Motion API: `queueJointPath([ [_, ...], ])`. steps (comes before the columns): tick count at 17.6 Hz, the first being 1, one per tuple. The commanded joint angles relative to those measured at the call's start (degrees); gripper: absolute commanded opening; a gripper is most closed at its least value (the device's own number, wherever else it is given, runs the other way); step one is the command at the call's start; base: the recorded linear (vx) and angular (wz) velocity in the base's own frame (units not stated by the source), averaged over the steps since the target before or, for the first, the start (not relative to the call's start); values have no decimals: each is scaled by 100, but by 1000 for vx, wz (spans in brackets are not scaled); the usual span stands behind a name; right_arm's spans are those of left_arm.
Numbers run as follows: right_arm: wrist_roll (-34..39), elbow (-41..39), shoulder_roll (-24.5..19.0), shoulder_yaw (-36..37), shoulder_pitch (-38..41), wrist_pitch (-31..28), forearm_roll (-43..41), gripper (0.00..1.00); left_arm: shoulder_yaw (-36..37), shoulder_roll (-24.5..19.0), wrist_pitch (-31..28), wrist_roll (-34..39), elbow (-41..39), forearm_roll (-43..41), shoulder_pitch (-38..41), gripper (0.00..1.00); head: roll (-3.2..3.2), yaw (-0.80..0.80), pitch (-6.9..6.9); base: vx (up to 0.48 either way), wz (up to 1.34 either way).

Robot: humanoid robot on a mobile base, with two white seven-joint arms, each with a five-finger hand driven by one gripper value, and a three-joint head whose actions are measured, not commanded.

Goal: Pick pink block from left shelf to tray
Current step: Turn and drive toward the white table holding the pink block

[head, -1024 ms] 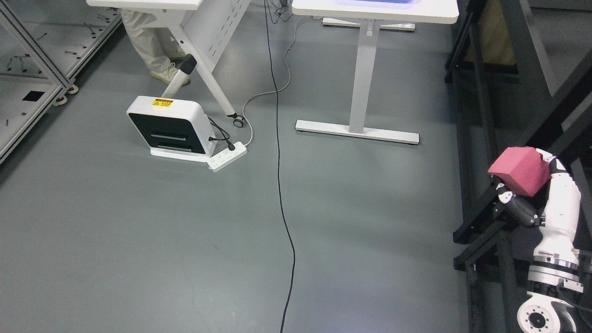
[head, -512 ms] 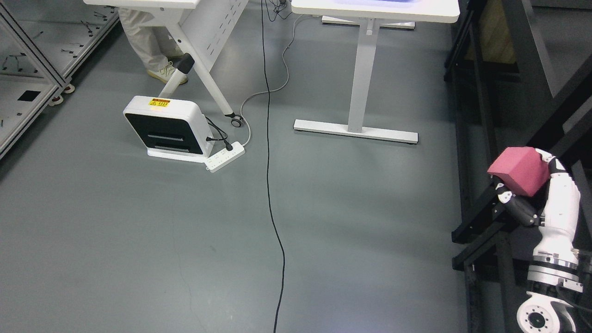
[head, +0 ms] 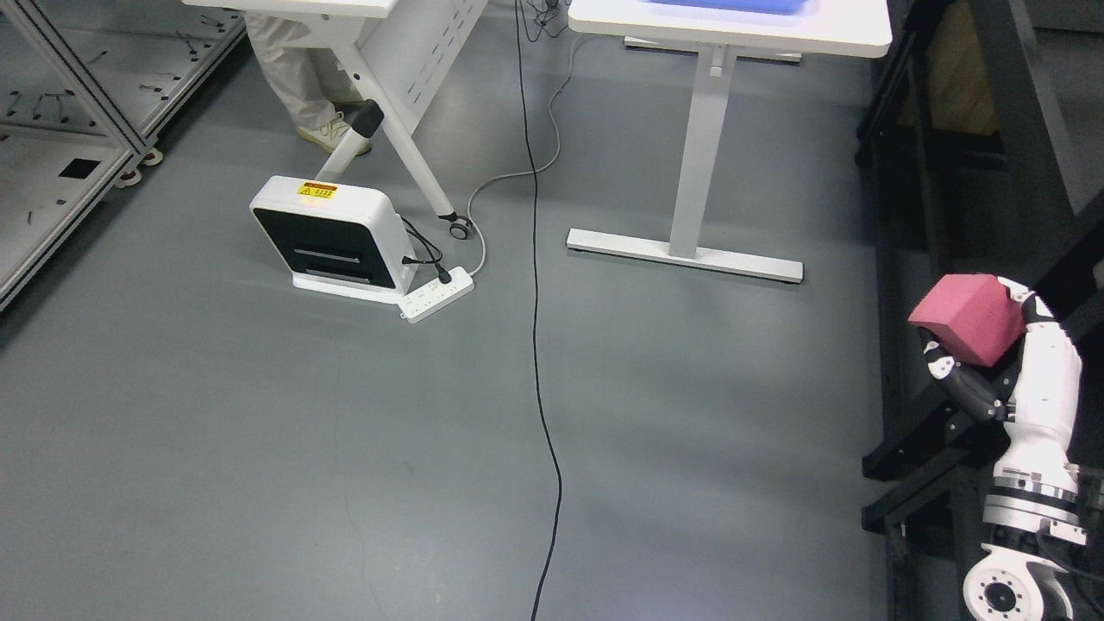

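Note:
My right hand (head: 979, 349) is at the right edge of the head view, raised above the floor, its fingers shut on the pink block (head: 968, 317). The block is a pink cube held tilted, with its top and left faces showing. A blue tray (head: 733, 6) lies on the white table (head: 862, 30) at the top, only its front edge in view. The left arm does not show.
A black frame (head: 914, 259) runs along the right side beside my hand. A black cable (head: 535, 302) crosses the grey floor. A white device (head: 332, 237) and a power strip (head: 437, 294) sit at the left. A person's legs (head: 297, 78) stand at a folding table. A metal shelf (head: 52, 172) is far left.
The whole picture has shifted a little right and down, so the camera has moved. My right hand and the pink block keep the same place in the picture.

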State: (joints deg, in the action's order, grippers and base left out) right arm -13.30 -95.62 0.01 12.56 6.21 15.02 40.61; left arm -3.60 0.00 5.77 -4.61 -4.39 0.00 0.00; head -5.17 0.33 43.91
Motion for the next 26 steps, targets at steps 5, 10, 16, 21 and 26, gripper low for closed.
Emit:
queueJointPath([
  [5,3,-1,99,-8,21,1,0,4,0,-100,-6,4,0,-9,53,100,0,0,0,100,297],
  [10,3,-1,99,1,21,1,0,4,0,-100,3,4,0,-9,53,100,0,0,0,210,275],
  [16,3,8,99,-8,21,1,0,4,0,-100,3,4,0,-9,53,100,0,0,0,292,-28],
  [21,3,-1,99,-7,21,1,0,4,0,-100,3,4,0,-9,53,100,0,0,0,346,-179],
  [26,3,-1,99,1,21,1,0,4,0,-100,3,4,0,-9,53,100,0,0,0,393,-217],
])
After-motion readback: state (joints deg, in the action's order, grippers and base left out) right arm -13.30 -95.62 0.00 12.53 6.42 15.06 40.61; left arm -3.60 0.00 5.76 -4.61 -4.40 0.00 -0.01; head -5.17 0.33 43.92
